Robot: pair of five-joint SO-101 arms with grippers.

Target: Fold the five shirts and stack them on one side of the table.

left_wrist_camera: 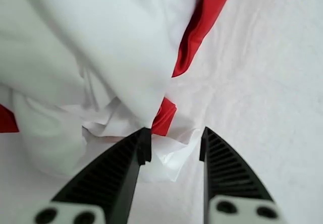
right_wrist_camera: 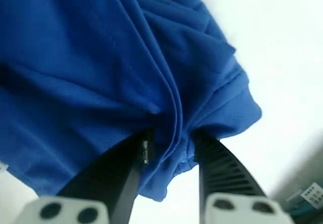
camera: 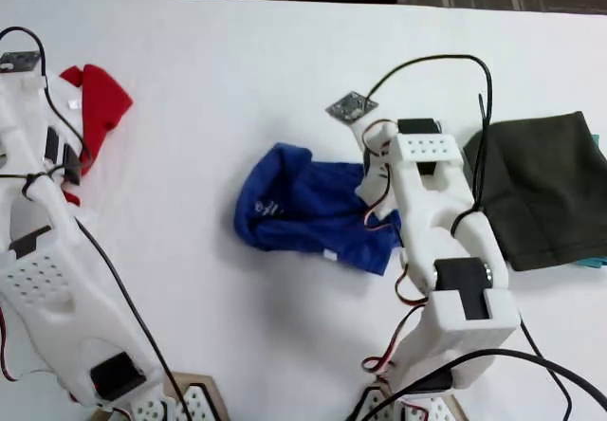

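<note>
A crumpled blue shirt [camera: 303, 208] lies at the table's middle. My right gripper [camera: 377, 193] is at its right edge, open around a bunched fold of the blue shirt [right_wrist_camera: 151, 67], whose creases run in between the fingers [right_wrist_camera: 172, 142]. At the far left a red shirt [camera: 100, 103] lies partly under my left arm [camera: 43, 212]. In the left wrist view a white shirt [left_wrist_camera: 101, 47] lies over the red shirt [left_wrist_camera: 207, 17]. My left gripper [left_wrist_camera: 174, 146] stands open over a crumpled white edge.
A folded dark green shirt [camera: 541, 189] lies at the right edge of the table with a teal piece [camera: 593, 262] showing under it. Cables [camera: 446, 61] loop from the right arm. The white table [camera: 237, 61] is bare at the back.
</note>
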